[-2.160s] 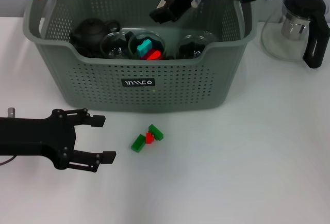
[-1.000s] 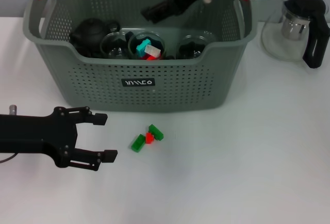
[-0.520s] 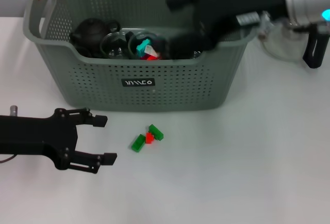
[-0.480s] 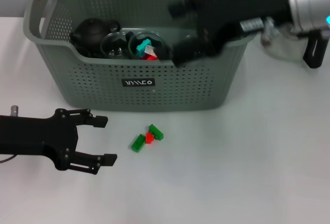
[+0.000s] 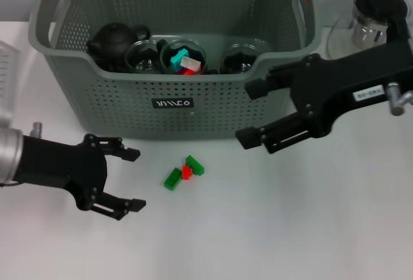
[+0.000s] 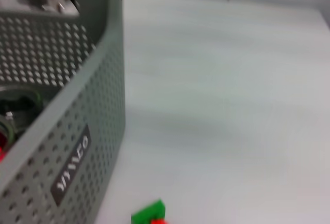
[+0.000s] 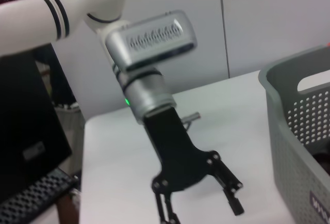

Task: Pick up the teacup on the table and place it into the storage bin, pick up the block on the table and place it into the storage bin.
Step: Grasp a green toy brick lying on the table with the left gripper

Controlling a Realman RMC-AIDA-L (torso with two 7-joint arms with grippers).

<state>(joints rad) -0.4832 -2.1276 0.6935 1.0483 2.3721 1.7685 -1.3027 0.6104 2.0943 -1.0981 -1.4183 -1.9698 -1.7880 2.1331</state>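
The grey-green storage bin stands at the back middle of the table. Inside it are a black teapot and three glass teacups; the middle teacup holds small cyan, red and white blocks. On the table in front of the bin lies a cluster of green and red blocks, whose green block also shows in the left wrist view. My left gripper hovers open left of this cluster. My right gripper is open before the bin's front right corner, empty.
A glass kettle with a black handle stands behind and right of the bin. The right wrist view shows my left gripper over the white table, with the bin's wall beside it.
My right arm has swung from above the bin's back, out and slightly up to its front right, with its fingers now spread. My left gripper has turned slightly in place.
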